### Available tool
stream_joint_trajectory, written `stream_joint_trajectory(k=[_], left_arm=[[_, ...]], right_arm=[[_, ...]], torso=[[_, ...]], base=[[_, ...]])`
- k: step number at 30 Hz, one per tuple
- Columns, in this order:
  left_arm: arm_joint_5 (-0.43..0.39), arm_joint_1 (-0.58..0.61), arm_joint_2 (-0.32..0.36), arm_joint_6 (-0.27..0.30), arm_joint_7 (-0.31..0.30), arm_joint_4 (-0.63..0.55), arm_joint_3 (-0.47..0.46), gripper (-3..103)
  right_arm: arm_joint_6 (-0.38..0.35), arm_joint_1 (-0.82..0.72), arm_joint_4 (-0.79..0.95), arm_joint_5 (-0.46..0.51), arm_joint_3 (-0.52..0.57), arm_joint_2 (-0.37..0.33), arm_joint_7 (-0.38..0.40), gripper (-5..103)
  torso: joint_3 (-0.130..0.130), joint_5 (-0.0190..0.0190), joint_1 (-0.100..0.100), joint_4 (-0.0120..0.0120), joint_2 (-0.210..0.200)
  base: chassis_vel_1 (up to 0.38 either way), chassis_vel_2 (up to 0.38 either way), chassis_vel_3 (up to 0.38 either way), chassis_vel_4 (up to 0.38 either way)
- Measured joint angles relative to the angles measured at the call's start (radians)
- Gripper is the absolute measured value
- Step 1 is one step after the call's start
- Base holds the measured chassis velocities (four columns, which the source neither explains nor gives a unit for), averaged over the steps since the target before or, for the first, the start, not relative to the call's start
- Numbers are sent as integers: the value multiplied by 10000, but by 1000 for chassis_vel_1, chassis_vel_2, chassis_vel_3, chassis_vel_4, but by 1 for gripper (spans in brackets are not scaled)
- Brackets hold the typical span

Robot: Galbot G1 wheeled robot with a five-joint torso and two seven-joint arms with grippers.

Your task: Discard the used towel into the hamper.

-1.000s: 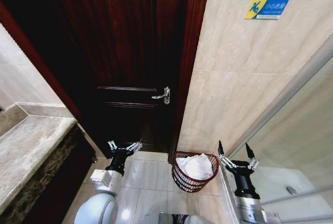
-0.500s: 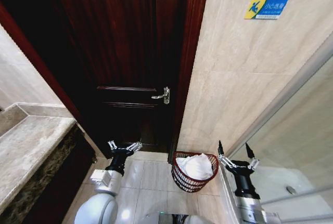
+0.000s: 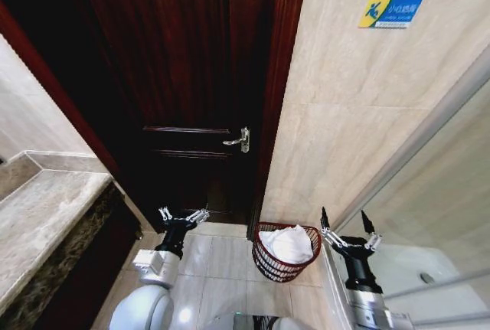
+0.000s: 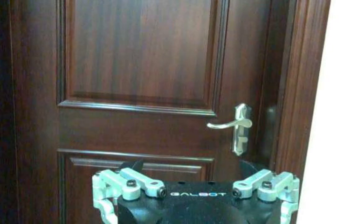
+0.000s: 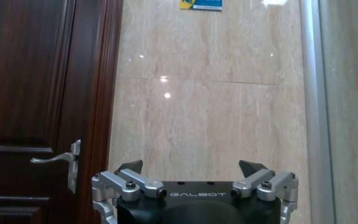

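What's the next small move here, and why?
Probably none beyond keeping both arms parked. The towel already lies inside the hamper, and the left gripper and right gripper are both open, empty, and clear of the rim. The discard looks done.

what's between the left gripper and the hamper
Only bare pale floor tile, seen in the head view. The left gripper hangs open beside the hamper, which has the white towel in it.
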Motion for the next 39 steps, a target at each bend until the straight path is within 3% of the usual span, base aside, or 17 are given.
stream_joint_trajectory(k=[16,39], left_arm=[[0,0,0,0,0,0,0,100],[0,0,0,0,-2,0,-1,100]], right_arm=[[0,0,0,0,-1,0,0,100],[0,0,0,0,-1,0,0,100]], torso=[[0,-2,0,0,-1],[-1,0,-3,1,1]], base=[[96,-88,-98,97],[226,-221,-222,227]])
